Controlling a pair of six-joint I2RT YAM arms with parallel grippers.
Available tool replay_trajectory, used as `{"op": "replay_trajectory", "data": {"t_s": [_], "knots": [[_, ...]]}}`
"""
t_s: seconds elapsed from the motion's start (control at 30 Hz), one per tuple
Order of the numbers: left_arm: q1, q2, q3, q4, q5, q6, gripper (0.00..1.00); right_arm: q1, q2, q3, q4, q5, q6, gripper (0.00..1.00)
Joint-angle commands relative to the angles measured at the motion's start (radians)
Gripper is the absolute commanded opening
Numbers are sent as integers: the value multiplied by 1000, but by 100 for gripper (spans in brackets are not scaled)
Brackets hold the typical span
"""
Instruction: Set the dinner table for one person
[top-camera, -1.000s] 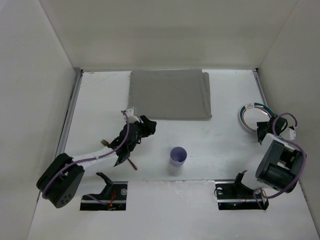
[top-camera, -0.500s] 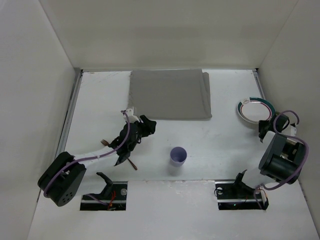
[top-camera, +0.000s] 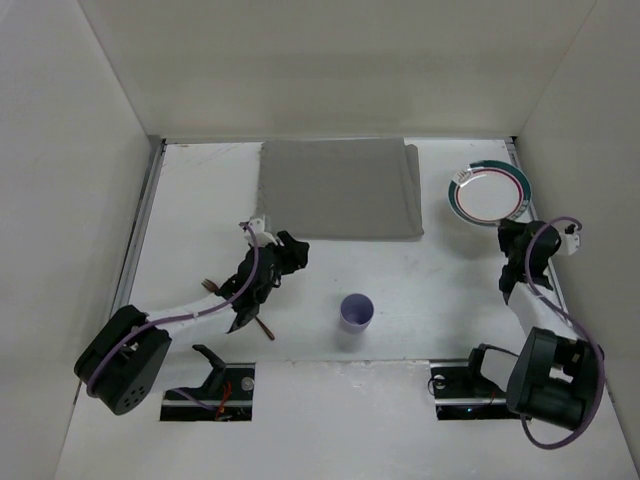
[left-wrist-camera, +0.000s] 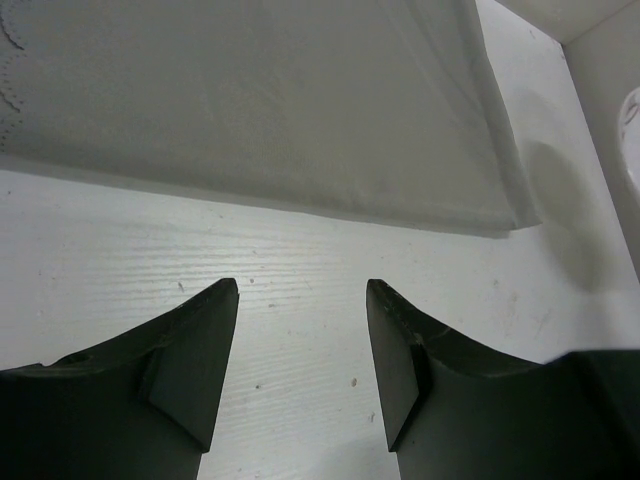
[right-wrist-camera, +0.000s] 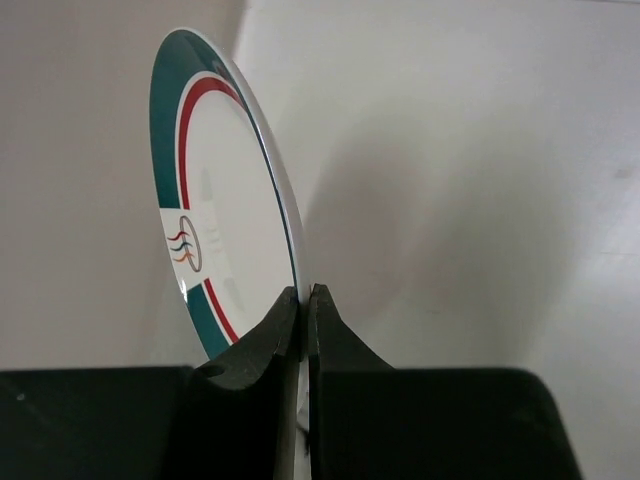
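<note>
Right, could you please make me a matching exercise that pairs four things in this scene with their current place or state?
Things:
1. plate
2. cup
3. placemat
4. left gripper

Places or states:
A. open and empty, above bare table just short of the placemat's near edge
B. lying flat at the far middle of the table
C. pinched at its rim by the right gripper
D. standing alone at the near middle of the table

Pairs: 1-C, 2-D, 3-B, 4-A
</note>
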Motion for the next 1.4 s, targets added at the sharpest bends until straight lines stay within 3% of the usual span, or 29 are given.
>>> {"op": "replay_trajectory", "data": {"t_s": [0.0, 0.13, 0.27, 0.4, 0.7, 1.0, 1.13, 1.3, 1.37], "knots": [[-22, -43, -9, 62, -42, 35, 52, 77, -65, 84, 149, -13, -30, 2], [-29, -34, 1, 62, -85, 59, 52, 269, 33, 182, 161, -37, -42, 3], [-35, -28, 29, 50, -102, 46, 50, 481, 280, 341, 212, -89, -30, 3], [-64, -47, 63, 1, -132, 29, 49, 597, 499, 498, 240, -163, 18, 3], [33, 21, 83, 42, -145, 49, 49, 693, 728, 650, 186, -157, 46, 4], [65, -3, 33, 73, -143, 70, 49, 719, 831, 717, 63, -114, 59, 8], [70, -3, 32, 68, -137, 76, 49, 722, 865, 757, -9, -109, 44, 18], [60, 0, 32, 68, -132, 78, 49, 733, 808, 724, -104, -57, -29, 51], [54, -4, 30, 68, -129, 78, 49, 733, 746, 679, -113, -18, -75, 59]]}}
